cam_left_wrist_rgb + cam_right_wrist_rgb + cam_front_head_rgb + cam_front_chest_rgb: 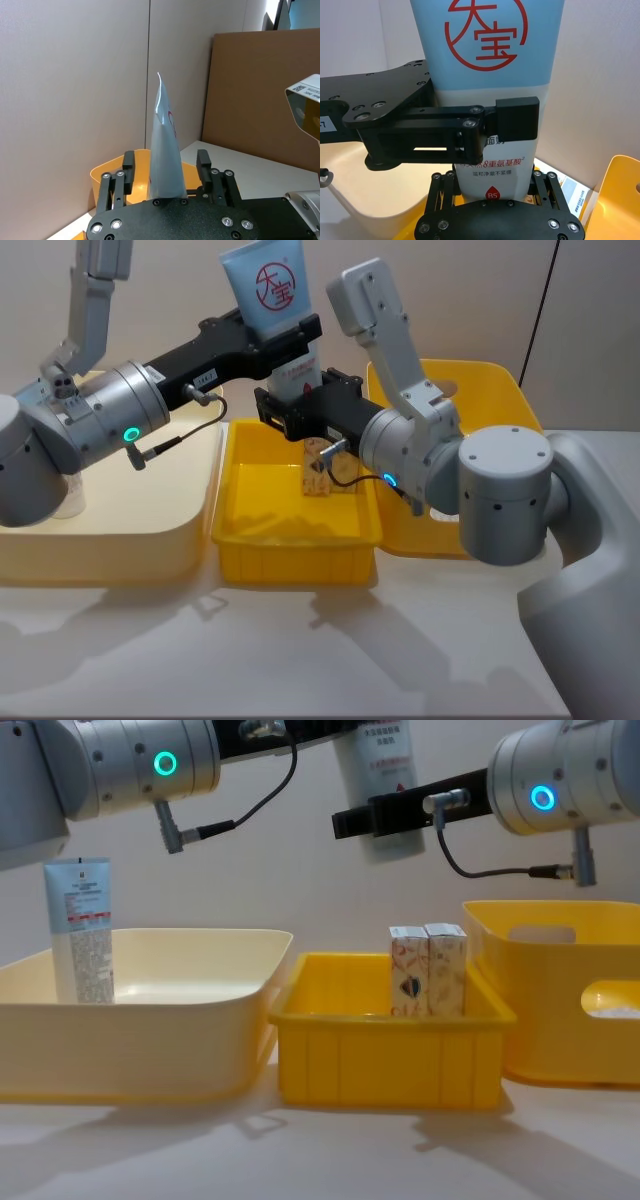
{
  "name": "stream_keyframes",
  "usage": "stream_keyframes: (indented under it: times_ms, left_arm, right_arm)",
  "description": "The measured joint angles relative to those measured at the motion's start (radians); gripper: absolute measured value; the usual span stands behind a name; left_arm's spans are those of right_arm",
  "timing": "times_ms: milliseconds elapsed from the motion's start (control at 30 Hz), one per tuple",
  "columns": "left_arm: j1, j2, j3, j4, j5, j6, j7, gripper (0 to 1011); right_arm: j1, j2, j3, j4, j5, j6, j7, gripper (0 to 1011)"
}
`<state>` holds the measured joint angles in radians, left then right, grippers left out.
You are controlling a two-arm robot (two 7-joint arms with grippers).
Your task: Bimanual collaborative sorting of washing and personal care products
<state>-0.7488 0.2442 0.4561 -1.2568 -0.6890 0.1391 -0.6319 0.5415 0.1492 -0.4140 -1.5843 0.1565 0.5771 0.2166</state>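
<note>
A light-blue and white squeeze tube (268, 290) with red print hangs upright in the air above the middle yellow bin (295, 545). My left gripper (292, 343) reaches in from the left at the tube's middle. In the left wrist view its fingers (129, 167) stand a little off the tube (165, 150) on both sides, so it is open. My right gripper (492, 192) is shut on the tube's lower end (492, 170), just under the left one. Two white-beige cartons (427, 970) stand side by side in the middle bin. Another tube (80, 930) stands in the cream bin.
The large cream bin (150, 1020) is on the left, the small yellow bin (390, 1055) in the middle, and a taller yellow bin (560, 990) with handle holes on the right. The white table runs in front of all three.
</note>
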Motion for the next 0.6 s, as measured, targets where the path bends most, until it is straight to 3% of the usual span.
stream_keyframes:
  times_ms: [333, 600]
  left_arm:
    - [0.0, 0.0, 0.0, 0.0, 0.0, 0.0, 0.0, 1003]
    - [0.0, 0.0, 0.0, 0.0, 0.0, 0.0, 0.0, 1003]
  right_arm:
    - [0.02, -0.004, 0.004, 0.028, -0.009, -0.023, 0.002, 665]
    - [0.031, 0.01, 0.027, 0.04, -0.016, -0.038, 0.003, 663]
